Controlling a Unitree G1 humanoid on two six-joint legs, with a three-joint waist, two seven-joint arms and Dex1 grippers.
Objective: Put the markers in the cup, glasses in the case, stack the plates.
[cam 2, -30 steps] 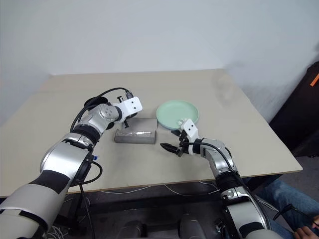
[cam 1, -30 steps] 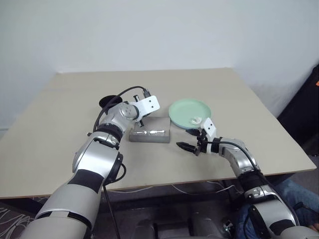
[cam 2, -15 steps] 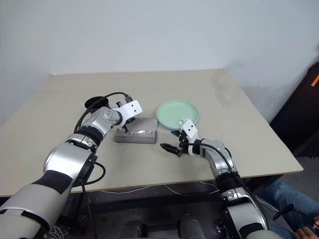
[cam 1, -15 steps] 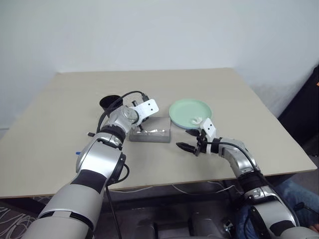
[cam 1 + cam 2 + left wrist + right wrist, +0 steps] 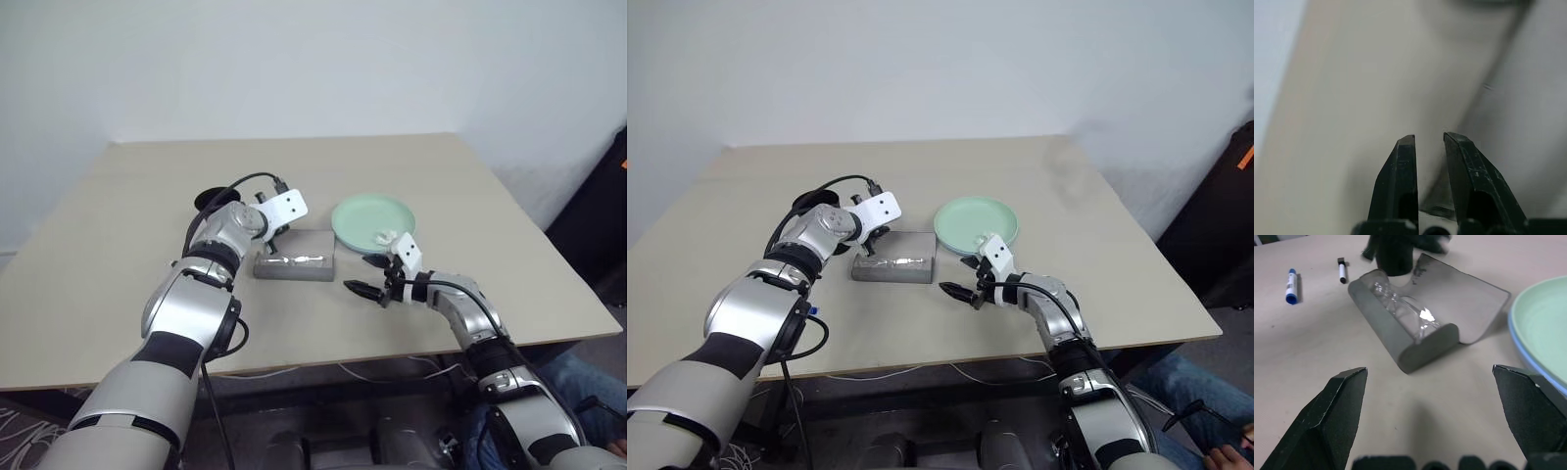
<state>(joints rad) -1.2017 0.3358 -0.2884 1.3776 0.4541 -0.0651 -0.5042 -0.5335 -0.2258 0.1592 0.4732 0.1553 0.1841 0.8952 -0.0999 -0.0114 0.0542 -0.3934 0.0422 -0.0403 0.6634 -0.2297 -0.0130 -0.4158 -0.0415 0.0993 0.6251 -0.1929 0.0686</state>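
Even soft room light, faint shadows; left wrist view v. blurred, glare on glasses (image 5: 1422, 316).

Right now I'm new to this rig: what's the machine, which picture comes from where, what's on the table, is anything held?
It is a humanoid robot with two arms, each ending in two black fingers. Two pictures come from its head camera, looking down over the arms; the other two come from a camera on each wrist, looking along that arm's fingers.

On the table lies a grey case, open, with clear glasses inside. Beside it a mint plate sits stacked on a blue one. A black cup stands behind the left arm. Two markers, blue-capped and black-capped, lie on the table.

The left gripper, fingers nearly together, is over the case's far left corner, holding nothing visible. The right gripper is wide open and empty.
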